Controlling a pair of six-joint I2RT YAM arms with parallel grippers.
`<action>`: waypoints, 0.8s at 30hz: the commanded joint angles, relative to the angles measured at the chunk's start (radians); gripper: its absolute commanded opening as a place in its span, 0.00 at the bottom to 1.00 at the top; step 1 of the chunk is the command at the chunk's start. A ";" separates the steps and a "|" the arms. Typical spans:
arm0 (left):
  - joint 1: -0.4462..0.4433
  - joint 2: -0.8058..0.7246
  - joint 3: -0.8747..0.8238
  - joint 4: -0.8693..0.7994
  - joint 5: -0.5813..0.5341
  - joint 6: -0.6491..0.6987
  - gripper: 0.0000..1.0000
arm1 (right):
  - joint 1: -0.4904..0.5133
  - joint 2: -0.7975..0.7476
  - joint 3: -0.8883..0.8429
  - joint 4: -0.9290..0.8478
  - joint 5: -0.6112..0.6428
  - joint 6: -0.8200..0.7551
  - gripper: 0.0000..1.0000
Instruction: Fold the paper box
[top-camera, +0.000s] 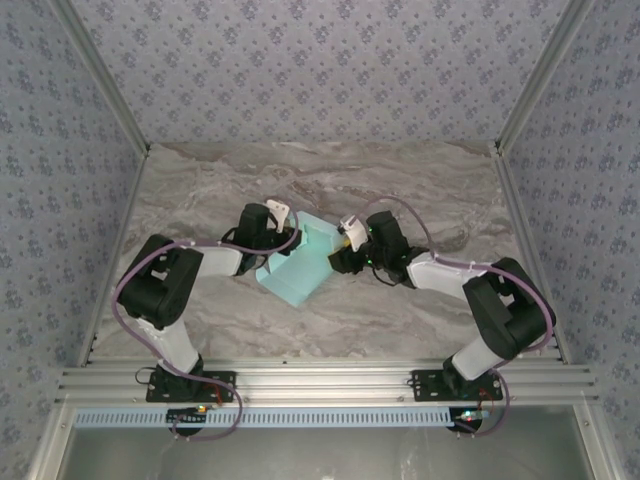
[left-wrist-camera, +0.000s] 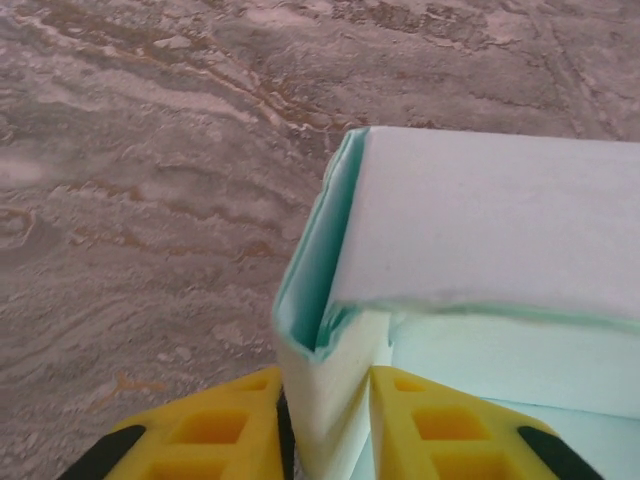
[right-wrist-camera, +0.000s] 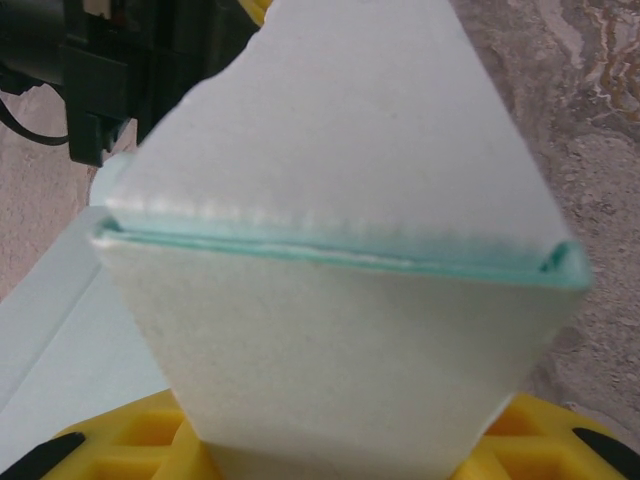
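Observation:
The pale mint paper box (top-camera: 298, 266) lies partly folded on the marble table between both grippers. My left gripper (top-camera: 277, 222) is at its upper left side. In the left wrist view that gripper (left-wrist-camera: 328, 425) is opening around an upright folded wall of the box (left-wrist-camera: 490, 215), with the yellow fingers (left-wrist-camera: 215, 430) on both sides of the card. My right gripper (top-camera: 346, 238) meets the box's right edge. In the right wrist view a creased panel of the box (right-wrist-camera: 340, 330) wedges down between the yellow fingers (right-wrist-camera: 120, 445), which press on either side of it.
The marble table (top-camera: 420, 180) has free room behind and to the sides of the box. Patterned walls enclose it on three sides, and an aluminium rail (top-camera: 320, 385) runs along the near edge by the arm bases.

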 joint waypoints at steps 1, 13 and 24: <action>-0.002 -0.063 0.005 -0.029 -0.087 0.030 0.28 | 0.032 -0.038 -0.012 -0.028 0.109 0.082 0.36; -0.028 -0.063 -0.023 0.117 -0.260 0.009 0.13 | 0.195 -0.059 -0.066 0.092 0.338 0.297 0.31; -0.068 -0.033 -0.043 0.239 -0.299 -0.033 0.07 | 0.305 -0.004 -0.050 0.192 0.366 0.305 0.26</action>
